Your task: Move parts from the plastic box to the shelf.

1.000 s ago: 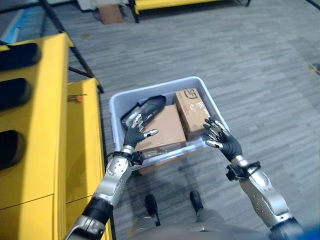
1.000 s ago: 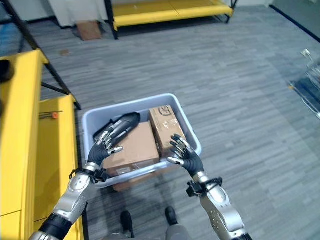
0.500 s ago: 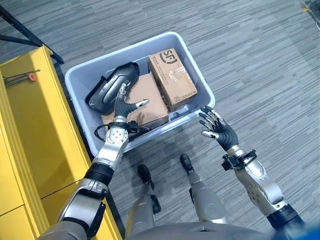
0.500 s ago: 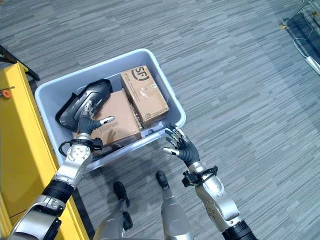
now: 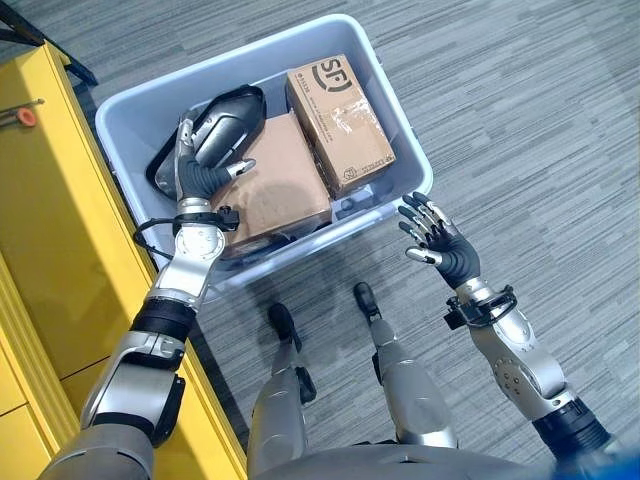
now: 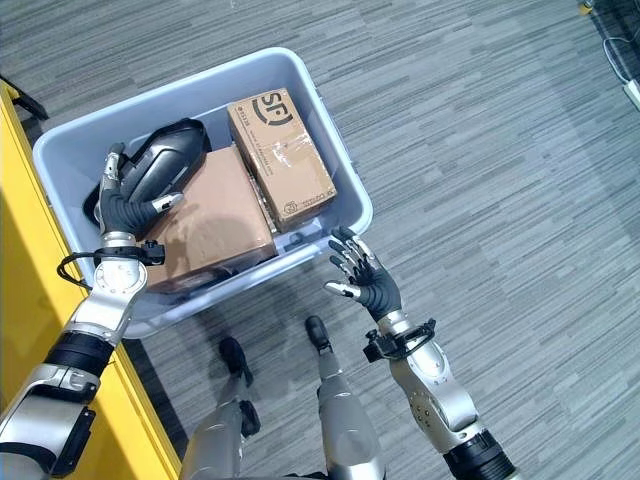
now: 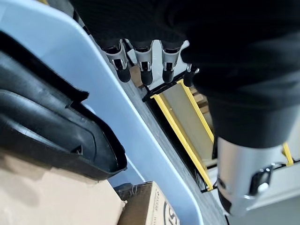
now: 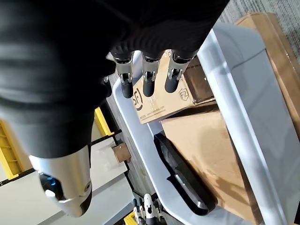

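A pale grey-blue plastic box [image 5: 405,130] sits on the grey striped floor, just beside the yellow shelf [image 5: 55,230] on the robot's left. Inside it lie 3 things. A black moulded part [image 5: 215,125] lies at the box's left end, its long axis running diagonally, the narrower end pointing toward the far right and the broader end toward the near left wall. A flat brown cardboard box [image 5: 275,185] lies in the middle, partly under the black part. A smaller, taller carton [image 5: 340,120] lies to the right of it, long axis running from far left to near right, along the box's right wall.

The left hand [image 5: 195,172] is inside the box, over the near edge of the black part, fingers fairly straight and raised, thumb stretched out toward the flat cardboard; it grips nothing. In the left wrist view the fingers [image 7: 143,70] reach past the black part toward the box's wall.

The right hand [image 5: 445,250] hangs outside the box, near its near right corner, fingers spread and relaxed, empty.
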You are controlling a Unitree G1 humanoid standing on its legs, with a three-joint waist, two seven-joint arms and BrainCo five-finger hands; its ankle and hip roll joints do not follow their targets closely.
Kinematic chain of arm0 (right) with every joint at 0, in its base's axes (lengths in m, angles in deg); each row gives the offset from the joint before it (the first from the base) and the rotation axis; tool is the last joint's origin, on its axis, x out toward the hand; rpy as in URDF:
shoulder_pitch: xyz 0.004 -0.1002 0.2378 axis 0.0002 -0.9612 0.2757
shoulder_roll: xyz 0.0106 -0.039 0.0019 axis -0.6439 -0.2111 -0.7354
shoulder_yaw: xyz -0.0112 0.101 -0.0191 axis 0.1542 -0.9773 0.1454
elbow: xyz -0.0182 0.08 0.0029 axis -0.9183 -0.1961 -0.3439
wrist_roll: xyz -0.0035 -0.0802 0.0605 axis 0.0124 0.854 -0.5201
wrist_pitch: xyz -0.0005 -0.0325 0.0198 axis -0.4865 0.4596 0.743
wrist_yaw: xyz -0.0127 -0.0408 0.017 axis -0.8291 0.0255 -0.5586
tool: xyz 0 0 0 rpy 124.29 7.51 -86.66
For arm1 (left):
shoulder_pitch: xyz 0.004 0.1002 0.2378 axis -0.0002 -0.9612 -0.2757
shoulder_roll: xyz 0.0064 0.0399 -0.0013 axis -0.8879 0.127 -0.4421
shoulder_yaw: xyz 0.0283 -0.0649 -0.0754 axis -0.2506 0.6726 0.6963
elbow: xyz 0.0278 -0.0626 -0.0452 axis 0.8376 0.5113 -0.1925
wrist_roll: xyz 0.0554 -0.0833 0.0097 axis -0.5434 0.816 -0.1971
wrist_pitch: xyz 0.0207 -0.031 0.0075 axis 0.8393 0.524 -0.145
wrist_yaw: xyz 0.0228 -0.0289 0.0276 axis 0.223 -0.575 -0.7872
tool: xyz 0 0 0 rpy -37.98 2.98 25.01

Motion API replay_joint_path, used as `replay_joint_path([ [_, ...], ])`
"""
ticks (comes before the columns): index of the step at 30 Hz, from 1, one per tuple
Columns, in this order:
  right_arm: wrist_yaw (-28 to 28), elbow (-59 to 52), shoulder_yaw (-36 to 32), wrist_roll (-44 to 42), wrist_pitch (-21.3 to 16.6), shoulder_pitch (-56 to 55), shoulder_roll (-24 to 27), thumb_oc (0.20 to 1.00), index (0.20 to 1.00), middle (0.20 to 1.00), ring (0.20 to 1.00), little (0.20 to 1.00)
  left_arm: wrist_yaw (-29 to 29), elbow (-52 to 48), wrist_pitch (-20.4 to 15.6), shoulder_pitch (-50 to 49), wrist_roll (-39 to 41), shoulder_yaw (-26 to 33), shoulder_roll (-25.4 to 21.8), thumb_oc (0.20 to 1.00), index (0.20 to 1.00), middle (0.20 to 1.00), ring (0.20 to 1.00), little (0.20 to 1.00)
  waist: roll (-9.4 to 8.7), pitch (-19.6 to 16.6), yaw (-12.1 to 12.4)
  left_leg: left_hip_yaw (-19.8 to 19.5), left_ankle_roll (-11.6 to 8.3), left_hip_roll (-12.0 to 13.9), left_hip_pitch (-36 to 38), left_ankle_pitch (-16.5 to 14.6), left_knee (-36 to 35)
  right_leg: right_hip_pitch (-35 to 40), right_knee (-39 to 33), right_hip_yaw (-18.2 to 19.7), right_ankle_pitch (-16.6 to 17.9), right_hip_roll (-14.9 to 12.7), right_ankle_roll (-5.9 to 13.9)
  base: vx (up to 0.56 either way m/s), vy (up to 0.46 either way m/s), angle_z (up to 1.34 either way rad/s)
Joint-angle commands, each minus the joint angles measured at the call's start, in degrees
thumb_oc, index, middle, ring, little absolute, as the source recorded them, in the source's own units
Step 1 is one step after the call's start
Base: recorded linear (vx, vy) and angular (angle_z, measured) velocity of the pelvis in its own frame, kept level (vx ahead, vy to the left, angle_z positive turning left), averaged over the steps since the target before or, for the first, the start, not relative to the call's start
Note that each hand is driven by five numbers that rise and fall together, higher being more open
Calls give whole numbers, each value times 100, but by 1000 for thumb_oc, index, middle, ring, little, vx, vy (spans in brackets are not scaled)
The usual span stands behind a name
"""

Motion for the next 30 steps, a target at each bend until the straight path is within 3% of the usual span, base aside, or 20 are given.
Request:
replay_joint_path([
  [1,72,-437,-215,-179,-362,-202,128,1000,1000,1000,1000,1000,-241,430,-223,419,-127,0,-277,1000,1000,1000,1000,1000,-201,-338,67,-364,-557,400,273,-34,50,-174,27,-284,377,-502,565,0,0,0],
  [8,91,-488,-126,-216,-410,-178,203,1000,1000,1000,1000,1000,-153,1263,-67,915,-188,-343,-406,1000,1000,1000,1000,1000,-273,-214,3,-354,-569,394,156,13,50,-288,27,-291,431,-494,588,0,0,0],
  [18,85,-588,52,-351,-457,-108,307,1000,1000,1000,1000,1000,269,2940,123,1742,342,-756,-386,1000,1000,1000,1000,1000,-408,-21,-165,-317,-599,427,-37,85,50,-510,27,-266,514,-460,608,-1,-1,-1],
  [24,96,-660,89,-391,-420,-235,309,1000,1000,1000,1000,1000,536,3777,407,1979,772,-538,-307,1000,1000,1000,1000,1000,-517,51,-262,-262,-608,463,-76,90,50,-609,27,-185,549,-415,611,-1,-1,-4],
  [26,86,-656,88,-404,-384,-302,292,1000,1000,1000,1000,1000,687,3916,465,1926,1278,-277,-221,1000,1000,1000,1000,1000,-531,38,-285,-256,-610,471,-68,78,50,-616,27,-170,541,-409,602,10,-5,-5],
  [30,42,-711,52,-426,-310,-425,273,1000,1000,1000,1000,1000,813,3883,477,1679,1525,-110,30,1000,1000,1000,1000,1000,-509,-18,-310,-225,-613,469,-2,44,50,-588,27,-153,517,-404,588,8,-2,-4],
])
